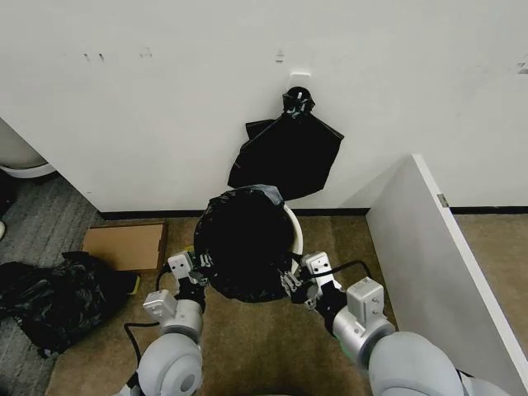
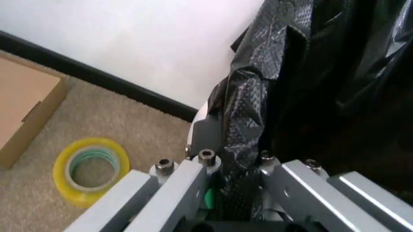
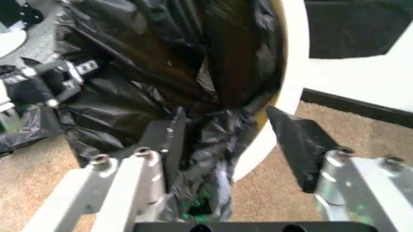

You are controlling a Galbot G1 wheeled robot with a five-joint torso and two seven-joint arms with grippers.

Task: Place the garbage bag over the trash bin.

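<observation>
Both hands flank the trash bin (image 1: pixel 294 229): left hand (image 1: pixel 193 269) at 9 o'clock, pinching the garbage bag (image 1: pixel 246 243). Right hand (image 1: pixel 299 276) at 3 o'clock is half open, film bunched between its fingers.

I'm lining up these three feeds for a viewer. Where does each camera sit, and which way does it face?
Head view: on the head, looking forward and down at the bin wrapped in the bag; both arms show, left gripper and right gripper at its sides.
Left wrist view: on the left wrist, facing bag, floor, tape roll; own fingers show.
Right wrist view: on the right wrist, facing bin rim and bag; own fingers show.
Shared: the bag, in all three.
</observation>
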